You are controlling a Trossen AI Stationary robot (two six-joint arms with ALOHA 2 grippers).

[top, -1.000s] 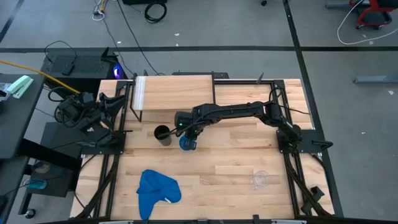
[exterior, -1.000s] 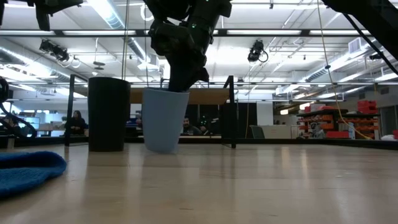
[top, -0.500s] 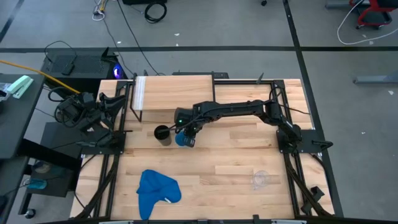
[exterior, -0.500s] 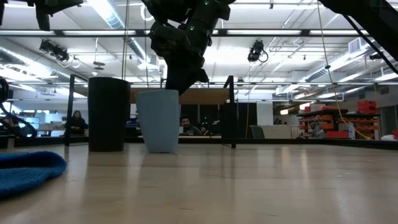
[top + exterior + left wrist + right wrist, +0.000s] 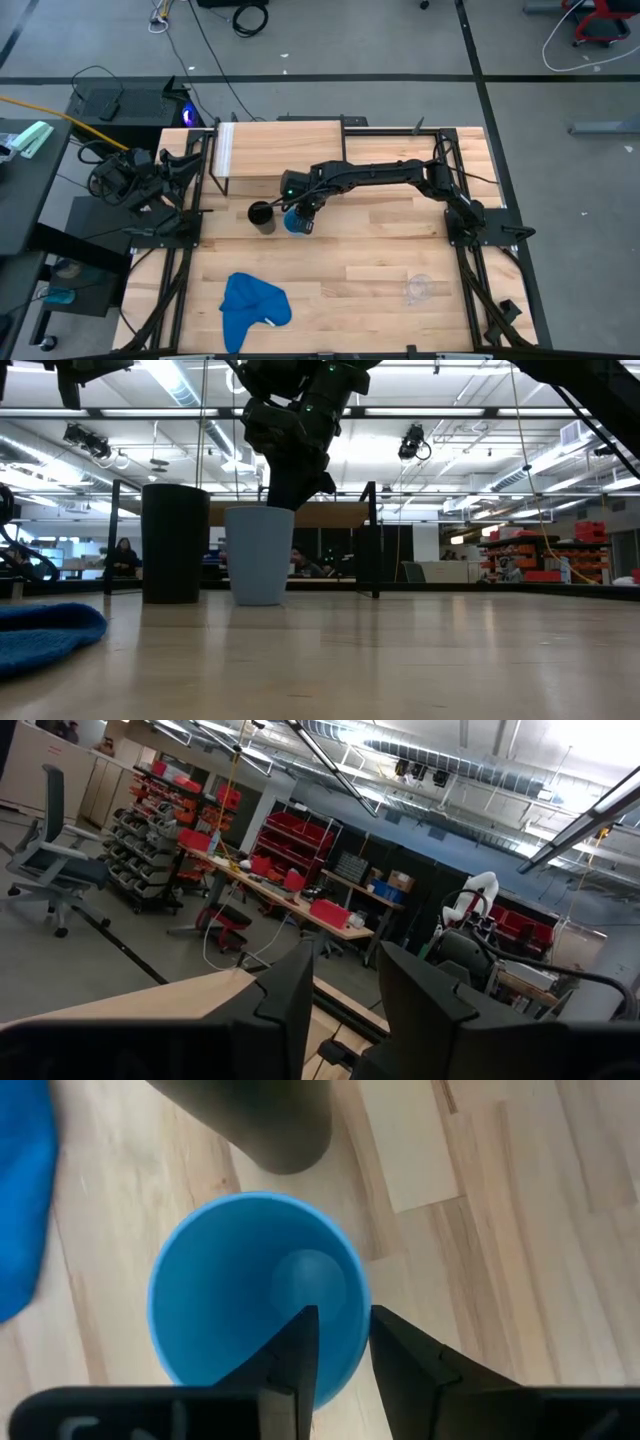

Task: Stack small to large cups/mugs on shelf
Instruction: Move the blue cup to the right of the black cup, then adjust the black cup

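Writing: no brand, label or lettering can be read on any cup or on the arms.
Right arm: reaches from its base at the table's right edge leftward across the middle of the table (image 5: 380, 250), elbow raised, wrist bent down.
Right gripper (image 5: 299, 213): directly over the light-blue cup (image 5: 297, 222); in the right wrist view one finger is inside the cup (image 5: 255, 1295) and the other outside, the two set close with the rim wall between them, open around it.
Light-blue cup, low view (image 5: 259, 555): upright, its base on the tabletop, with the dark gripper (image 5: 292, 485) coming down onto its rim from above.
Black cup (image 5: 262, 215): upright just beside the light-blue cup on its left in the high view; a narrow gap shows between them in the low view (image 5: 175, 543).
Clear cup (image 5: 418, 289): alone near the table's front right, well apart from the other two.
Shelf (image 5: 280, 148): at the table's back, behind the two cups; its board carries none of the cups.
Blue cloth (image 5: 250, 306): crumpled at the front left of the table.
Left arm: folded back at the table's left edge, off the working area.
Left gripper (image 5: 340, 1010): its two dark fingers stand apart with a clear gap, nothing between them, pointing out into the room.
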